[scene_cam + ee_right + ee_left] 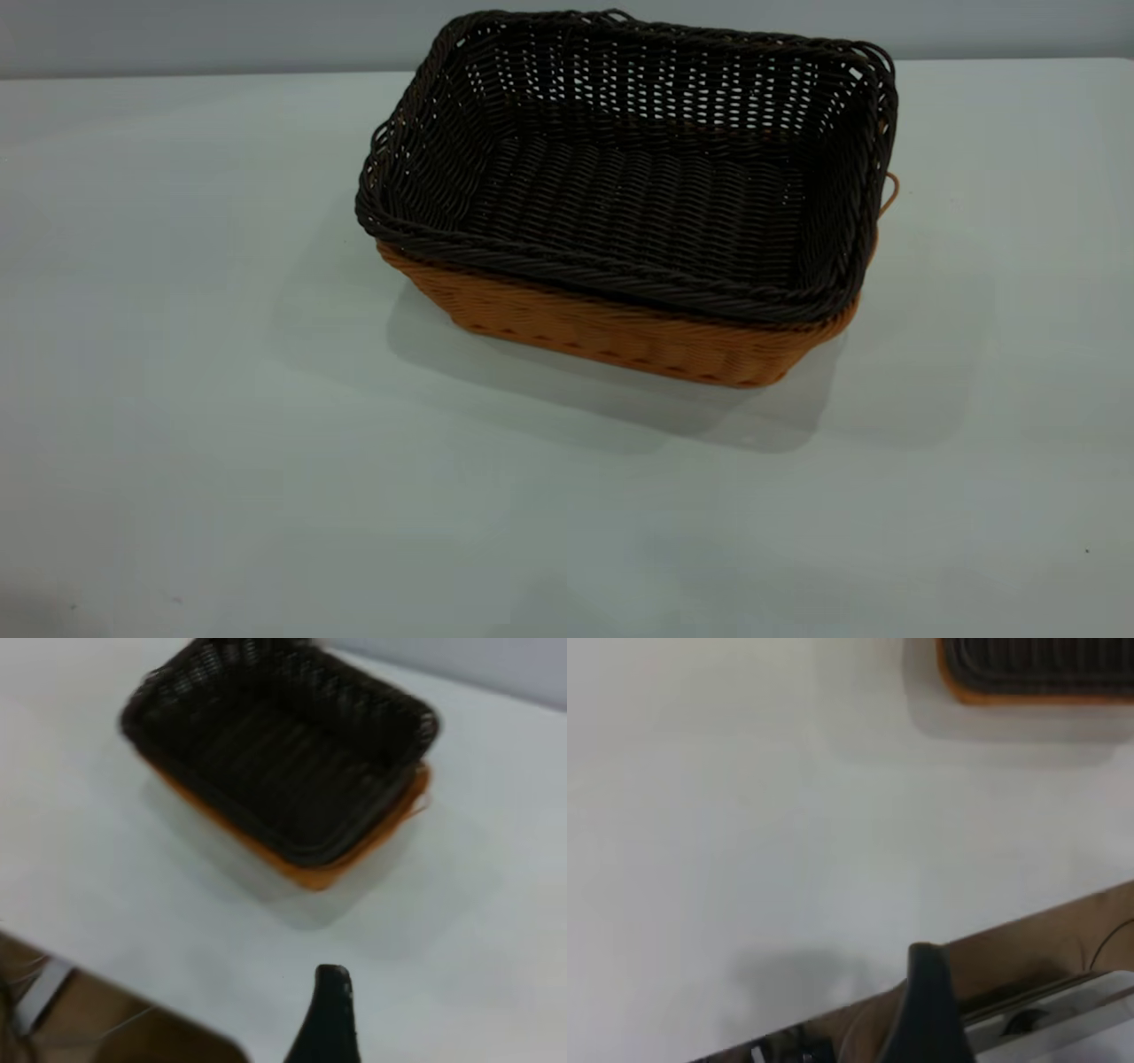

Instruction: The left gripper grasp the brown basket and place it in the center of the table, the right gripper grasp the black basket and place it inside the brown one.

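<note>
The black basket [633, 190] sits nested inside the brown basket [611, 332], slightly right of the middle of the table [221, 425]. Only the brown basket's near wall and its small loop at the right end show below the dark rim. No gripper shows in the exterior view. My left gripper [926, 1010] hangs over the table's edge, far from the baskets, where the black basket [1036, 665] and the brown rim [1028, 698] show. My right gripper [328, 1019] is above bare table, back from the black basket [283, 771] and the brown basket [310, 873]. Neither gripper touches anything.
The table's edge [1010, 926] runs near the left gripper, with brown floor and a pale metal frame [1063, 1001] beyond it. The table's edge and floor [106, 1019] also show beside the right gripper. A grey wall [177, 35] stands behind the table.
</note>
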You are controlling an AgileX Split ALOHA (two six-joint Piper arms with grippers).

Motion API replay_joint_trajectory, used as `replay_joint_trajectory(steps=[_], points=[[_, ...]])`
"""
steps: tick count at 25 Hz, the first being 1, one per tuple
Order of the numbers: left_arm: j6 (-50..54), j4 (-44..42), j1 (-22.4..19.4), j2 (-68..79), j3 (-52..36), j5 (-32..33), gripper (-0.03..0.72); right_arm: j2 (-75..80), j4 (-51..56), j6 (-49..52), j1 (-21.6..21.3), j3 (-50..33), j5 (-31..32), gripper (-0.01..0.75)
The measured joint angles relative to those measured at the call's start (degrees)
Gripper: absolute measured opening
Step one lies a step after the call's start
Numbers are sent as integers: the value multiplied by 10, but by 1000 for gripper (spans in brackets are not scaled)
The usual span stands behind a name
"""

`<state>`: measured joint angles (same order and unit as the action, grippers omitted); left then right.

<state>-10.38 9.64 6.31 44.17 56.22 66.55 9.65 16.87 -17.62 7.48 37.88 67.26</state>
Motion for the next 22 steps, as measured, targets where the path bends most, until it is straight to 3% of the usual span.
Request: replay_joint_trajectory(steps=[10,22], points=[[0,-2,0,-196,-114,-8,510,-86,-40,10,0,-88,-19,587],[0,-13,0,-362,-188,-1,510,-106,-41,10,0,-96,-14,586]])
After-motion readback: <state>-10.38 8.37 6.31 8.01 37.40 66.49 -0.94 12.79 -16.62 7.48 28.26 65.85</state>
